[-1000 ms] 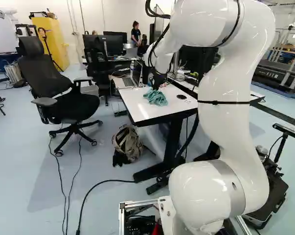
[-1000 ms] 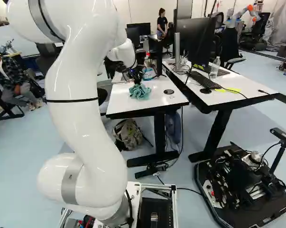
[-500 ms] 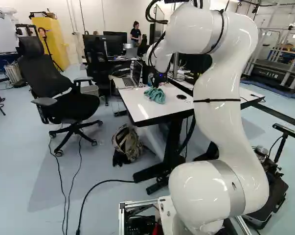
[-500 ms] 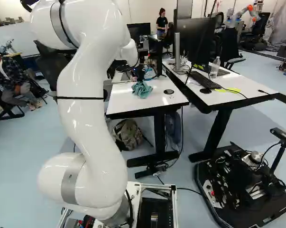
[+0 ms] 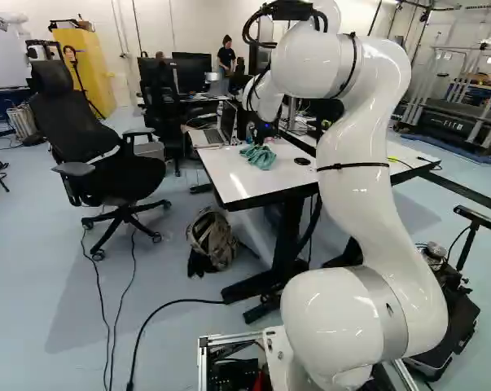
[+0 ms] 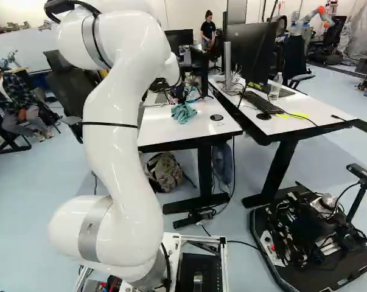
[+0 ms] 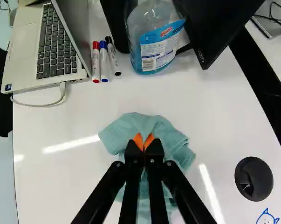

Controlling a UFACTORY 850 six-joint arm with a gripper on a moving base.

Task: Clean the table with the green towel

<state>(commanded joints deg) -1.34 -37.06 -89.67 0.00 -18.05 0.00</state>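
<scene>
Over at the left of the left base view I see an open laptop (image 5: 227, 122); then the green towel (image 5: 260, 157), a crumpled, soft teal heap on the white table (image 5: 237, 184), pinched into folds between the gripper's (image 5: 259, 142) closed fingers; then a round black disc (image 5: 302, 161).

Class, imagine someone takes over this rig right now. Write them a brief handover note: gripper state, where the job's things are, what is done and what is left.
Gripper: shut on the bunched green towel.
Things: the towel is at the white table's surface. Laptop, three markers and liquid bottle stand ahead of the gripper.
Done: towel in the grip; no wiping can be confirmed.
Left: a blue drawing is on the table near the round black fitting; it probably needs wiping, clear of the laptop.
</scene>
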